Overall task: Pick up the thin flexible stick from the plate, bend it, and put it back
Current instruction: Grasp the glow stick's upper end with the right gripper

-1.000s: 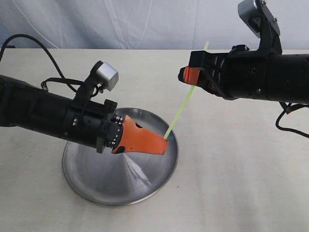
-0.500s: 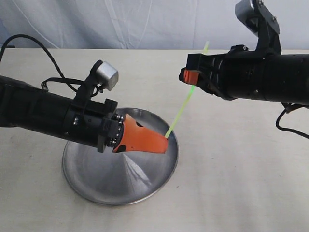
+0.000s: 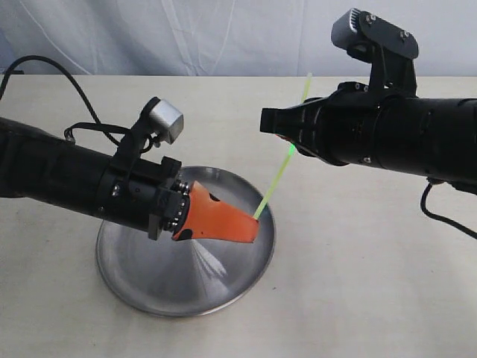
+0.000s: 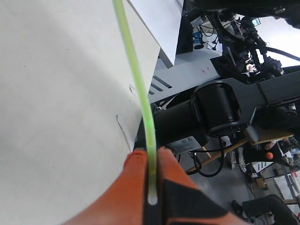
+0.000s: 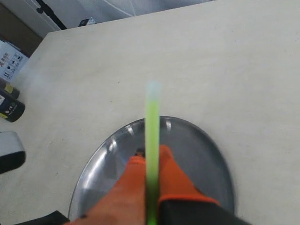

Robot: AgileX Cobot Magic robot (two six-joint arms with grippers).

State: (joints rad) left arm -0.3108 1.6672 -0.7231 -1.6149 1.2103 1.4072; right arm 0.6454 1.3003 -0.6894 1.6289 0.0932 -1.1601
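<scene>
The thin flexible stick [image 3: 279, 168] is a lime-green strand held straight in the air, slanting up from above the plate [image 3: 168, 280] toward the right arm. My left gripper [image 3: 252, 226], with orange fingers, is shut on the strand's lower end over the plate's right side. My right gripper [image 3: 287, 130] is shut on the strand higher up, and a short tip sticks out beyond it. In the left wrist view the stick [image 4: 136, 70] runs out from between the closed left gripper [image 4: 151, 157]. The right wrist view shows the stick [image 5: 152, 122] pinched in the right gripper [image 5: 151, 157] above the plate [image 5: 211, 159].
The plate rests on a beige table [image 3: 358, 283] with a white cloth backdrop [image 3: 186, 30] behind. Black cables [image 3: 82, 112] trail from the left arm. At the table's edge, dark bottles [image 5: 9, 105] stand on the table, with a box beside them.
The right arm has shifted left and rolled, so its camera now sits on top and its orange fingers are hidden. The stick stays straight, leaning slightly steeper. The left arm has barely moved.
</scene>
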